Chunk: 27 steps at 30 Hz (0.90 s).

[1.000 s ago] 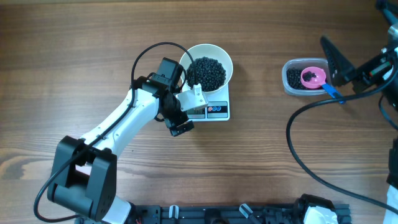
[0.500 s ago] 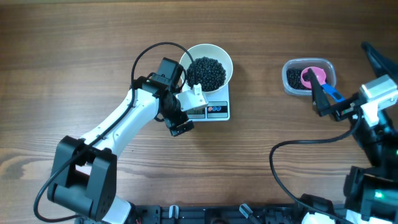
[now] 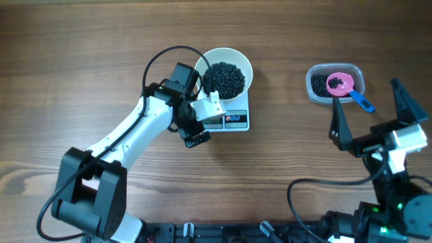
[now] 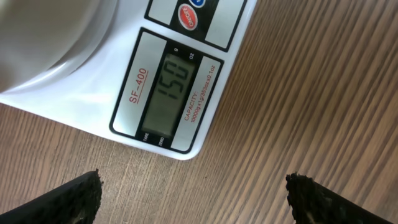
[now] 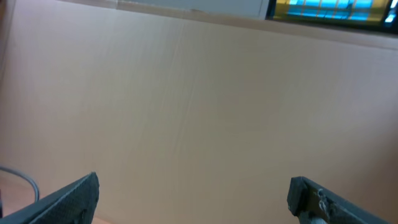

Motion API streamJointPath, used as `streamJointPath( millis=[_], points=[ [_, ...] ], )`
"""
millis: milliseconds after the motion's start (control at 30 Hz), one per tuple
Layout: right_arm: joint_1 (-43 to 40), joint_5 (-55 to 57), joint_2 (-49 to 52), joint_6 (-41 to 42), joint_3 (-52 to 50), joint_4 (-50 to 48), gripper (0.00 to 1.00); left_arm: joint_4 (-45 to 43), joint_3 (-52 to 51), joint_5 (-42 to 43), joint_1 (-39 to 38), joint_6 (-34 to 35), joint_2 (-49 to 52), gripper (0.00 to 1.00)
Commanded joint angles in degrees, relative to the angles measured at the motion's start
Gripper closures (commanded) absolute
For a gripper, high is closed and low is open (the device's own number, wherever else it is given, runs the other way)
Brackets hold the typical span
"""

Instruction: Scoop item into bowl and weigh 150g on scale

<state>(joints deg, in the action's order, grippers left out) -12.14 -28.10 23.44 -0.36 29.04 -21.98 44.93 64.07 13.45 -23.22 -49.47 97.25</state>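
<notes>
**Item** (image 3: pixel 225 77): dark pellets heaping in bowl (image 3: pixel 246 64). The bowl is sitting on scale (image 3: pixel 237 125), on table (image 3: pixel 81 54). A remnant is lying in clear tub (image 3: pixel 316 88) with pink scoop (image 3: pixel 339 84).

**Left claw** (image 3: pixel 202 122): hanging just beside the scale's front, spread wide, grasping nothing.

**Right claw** (image 3: pixel 370 118): raised high above the table, away from the tub, spread wide, empty.

**Step:** judged as checking the weight, scooping appearing finished. The next move is calling for confirming the reading without nudging the scale.

**Views:** only the left wrist is showing display (image 4: pixel 169 93), its digits tilted and seemingly reading 150. Overhead is rendering it illegibly small. The right wrist is showing mostly a pale surface.
</notes>
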Motion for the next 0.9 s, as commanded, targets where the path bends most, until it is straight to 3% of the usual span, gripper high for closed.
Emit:
streamJointPath(
  millis=[0, 233, 367, 567, 733, 867],
  points=[
    [0.35, 3.72, -4.59, 6.62, -5.35, -3.1, 0.0, 0.02, -0.24, 1.09, 0.15, -1.11, 0.42, 0.0],
    [0.35, 4.42, -14.86, 8.02, -17.14, -12.13, 0.0, 0.02, -0.24, 1.09, 0.15, -1.11, 0.42, 0.0],
    [0.35, 4.57, -22.25, 8.09, -21.57, -12.46, 0.0, 0.02, -0.24, 1.09, 0.15, -1.11, 0.42, 0.0],
    [0.63, 8.22, -23.23, 13.92, -24.02, -12.92, 0.0, 0.02, -0.24, 1.09, 0.15, -1.11, 0.42, 0.0],
    [0.63, 9.27, -23.23, 4.55, -28.68, -4.74, 0.0, 0.02, -0.24, 1.09, 0.15, -1.11, 0.42, 0.0],
    [0.61, 9.09, -23.23, 3.32, -28.74, 10.71, 0.0, 0.02, -0.24, 1.09, 0.13, -1.11, 0.42, 0.0]
  ],
)
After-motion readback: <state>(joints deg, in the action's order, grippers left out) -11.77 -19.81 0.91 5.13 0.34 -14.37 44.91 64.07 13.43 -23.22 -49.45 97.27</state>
